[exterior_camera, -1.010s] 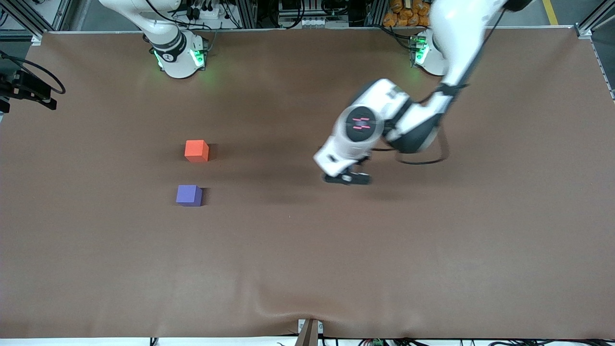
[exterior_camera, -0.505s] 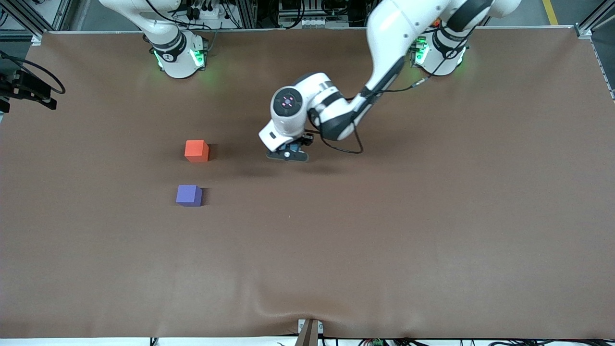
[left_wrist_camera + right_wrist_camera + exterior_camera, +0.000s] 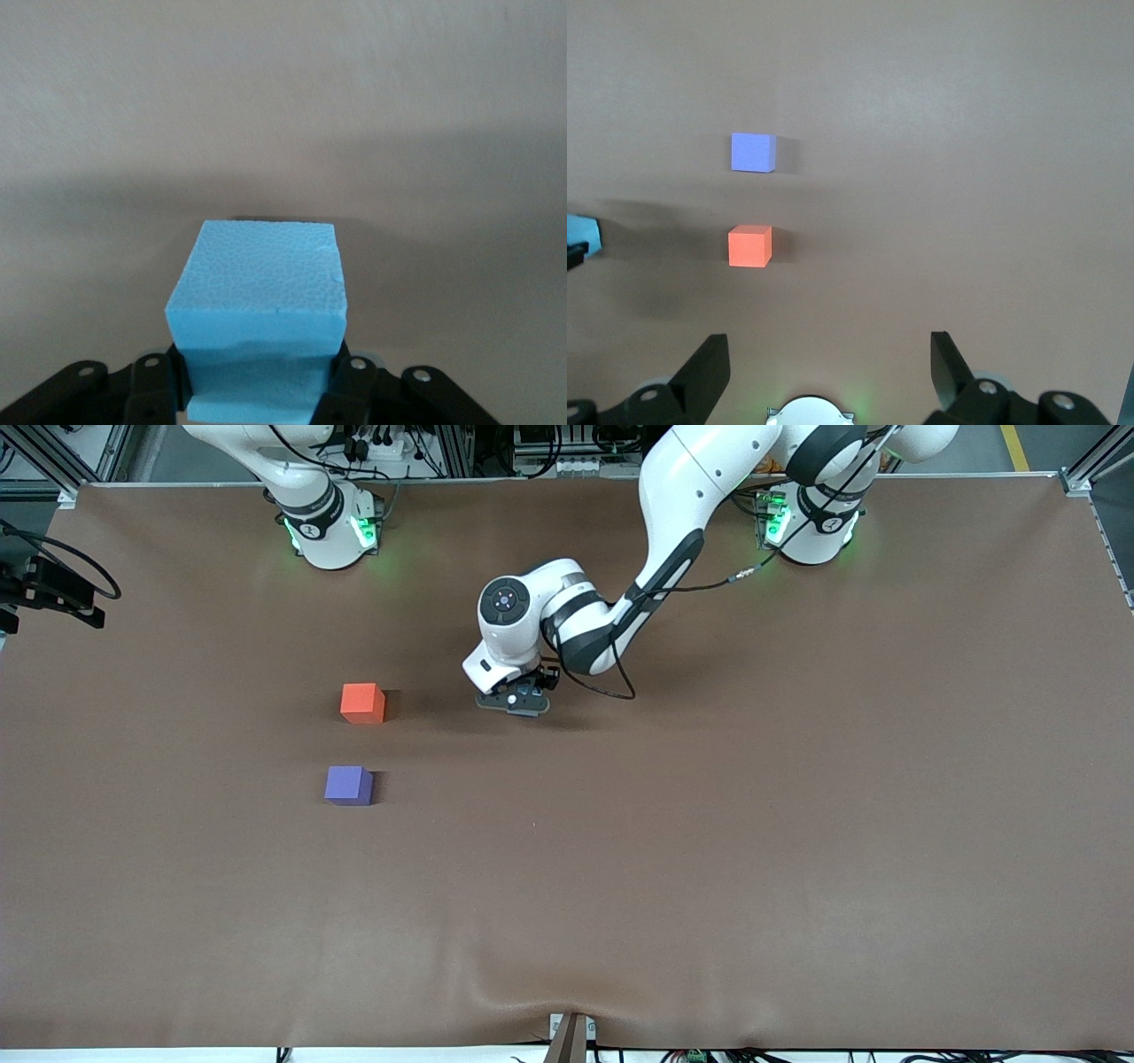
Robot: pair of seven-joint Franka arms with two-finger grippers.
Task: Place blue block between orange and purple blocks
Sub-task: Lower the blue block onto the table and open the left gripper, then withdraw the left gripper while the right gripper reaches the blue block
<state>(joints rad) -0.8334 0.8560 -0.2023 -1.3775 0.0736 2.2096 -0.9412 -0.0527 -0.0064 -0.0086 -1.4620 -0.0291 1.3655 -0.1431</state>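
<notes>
We see the left tool (image 3: 257, 390) clamped on the blue block (image 3: 257, 292), its black fingers (image 3: 155, 390) pressed against two sides of the cube, which is carried clear above the brown tabletop (image 3: 709, 868). From the front camera the left arm reaches in from its base and its tool (image 3: 514, 700) hangs over the middle of the tabletop, beside the orange block (image 3: 362, 703) but well apart from it, toward the left arm's end. The cube itself is mostly hidden under the wrist in that view, so we can only make out what seems to be a sliver of blue there.

The orange block sits flat on the tabletop, and the purple block (image 3: 348, 786) lies nearer to the front camera than it, with a bare gap between the two. Both stand toward the right arm's end of the tabletop.

The right arm waits near its base. Its wrist camera shows the right tool (image 3: 824, 372) with fingers (image 3: 704, 372) spread wide and gripping nothing, looking down on the orange block (image 3: 749, 246) and the purple block (image 3: 753, 152)
</notes>
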